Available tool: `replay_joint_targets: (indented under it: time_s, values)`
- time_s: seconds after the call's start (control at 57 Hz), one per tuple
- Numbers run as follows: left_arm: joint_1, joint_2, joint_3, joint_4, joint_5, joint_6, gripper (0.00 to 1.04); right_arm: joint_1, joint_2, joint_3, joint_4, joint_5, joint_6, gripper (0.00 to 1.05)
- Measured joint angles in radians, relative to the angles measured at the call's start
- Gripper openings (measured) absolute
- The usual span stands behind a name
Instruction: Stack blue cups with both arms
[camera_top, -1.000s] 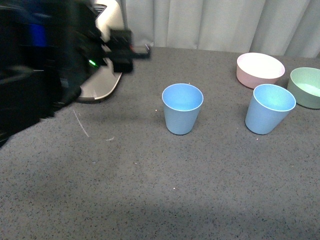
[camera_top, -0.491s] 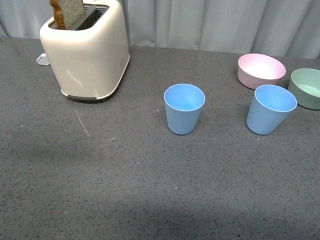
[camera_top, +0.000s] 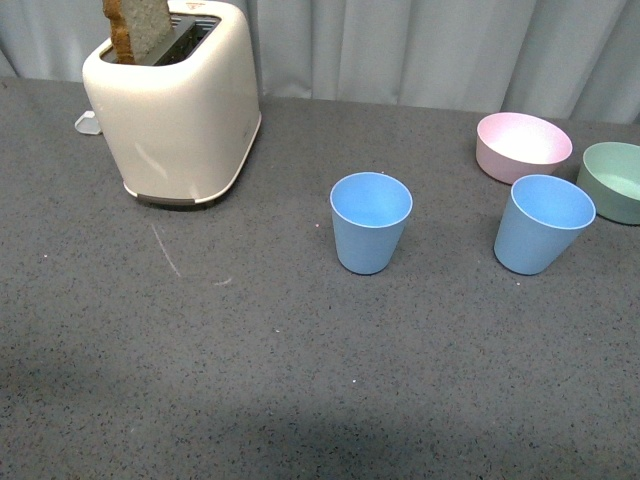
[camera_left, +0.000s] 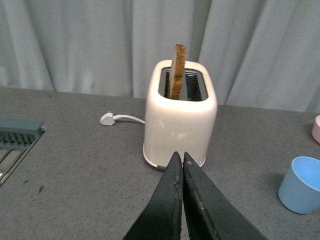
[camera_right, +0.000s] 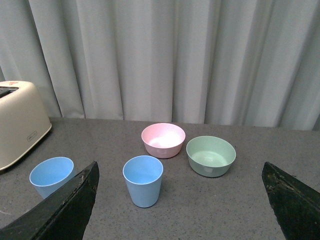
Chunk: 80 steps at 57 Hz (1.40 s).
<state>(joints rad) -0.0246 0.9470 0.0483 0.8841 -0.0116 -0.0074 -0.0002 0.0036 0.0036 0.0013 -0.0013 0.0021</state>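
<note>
Left arm had withdrawn from front view, jaws pressed together; right jaws spread wide; centre cup and right cup stood apart, unstacked.

On the table, a toaster is placed at the far left. A slice of toast is stood upright in its slot, and a plug is laid just behind its left side. The first cup is set upright near the middle, right of the toaster and nearer the front. The second cup is stood well apart to its right. Behind the second cup, the left bowl and the right bowl are set side by side. A curtain is hung behind everything.
</note>
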Motion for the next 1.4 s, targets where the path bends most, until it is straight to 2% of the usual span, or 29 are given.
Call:
replay_joint_targets:
  time_s: [0.088,0.614,1.404]
  values:
    - [0.021,-0.077,-0.014,-0.060,0.005,0.000,0.04,0.000,0.000,0.000,0.000,0.000,0.000,0.95]
    - [0.022,-0.478,-0.029,-0.417,0.011,0.000,0.04,0.000,0.000,0.000,0.000,0.000,0.000,0.95]
    - [0.022,-0.760,-0.029,-0.694,0.011,0.000,0.04,0.000,0.000,0.000,0.000,0.000,0.000,0.95]
